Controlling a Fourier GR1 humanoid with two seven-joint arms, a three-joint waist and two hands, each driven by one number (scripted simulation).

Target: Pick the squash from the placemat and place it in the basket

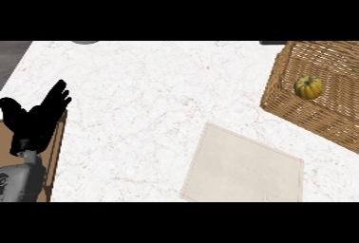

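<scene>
Bright, even light on the pale bench

Shadows faint and soft; the light's source is hard to tell; no glare.

A white, faintly veined counter is seen from steeply above. A wicker basket is set at the right edge, turned at an angle and cut off by the frame. A yellow-green squash is seen inside it, against the basket's floor near the left wall. A pale beige placemat is laid flat on the counter below and left of the basket, just apart from it, rotated so one corner points up. The left hand is shown at the left edge, fingers straight and raised, over a brown box-like object. The right hand is not shown.
</scene>
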